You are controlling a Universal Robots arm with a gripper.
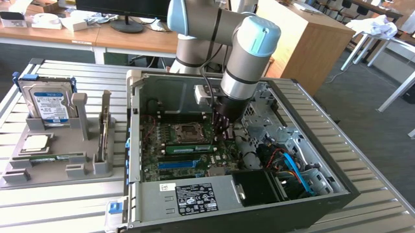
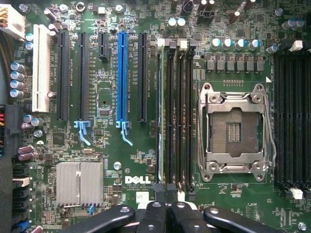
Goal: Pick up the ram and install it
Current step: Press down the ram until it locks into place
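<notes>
The ram [image 1: 188, 148] is a long green stick standing on edge in a memory slot of the motherboard, just in front of the empty processor socket [image 1: 188, 131]. In the wrist view the ram [image 2: 159, 121] appears edge-on as a thin strip in the outermost of the black slots beside the socket [image 2: 233, 126]. My gripper [image 1: 224, 133] reaches down into the open computer case at one end of the stick. Its dark fingertips meet over that end [image 2: 166, 191], shut, with nothing between them. Contact with the stick cannot be told.
The case [image 1: 337, 160] walls surround the arm, with cables and a drive cage on the exterior view's right. A grey holder [image 1: 39, 170] on the exterior view's left carries a blue-labelled hard drive [image 1: 46, 104], a silver processor chip [image 1: 36, 141] and another green strip [image 1: 55, 157].
</notes>
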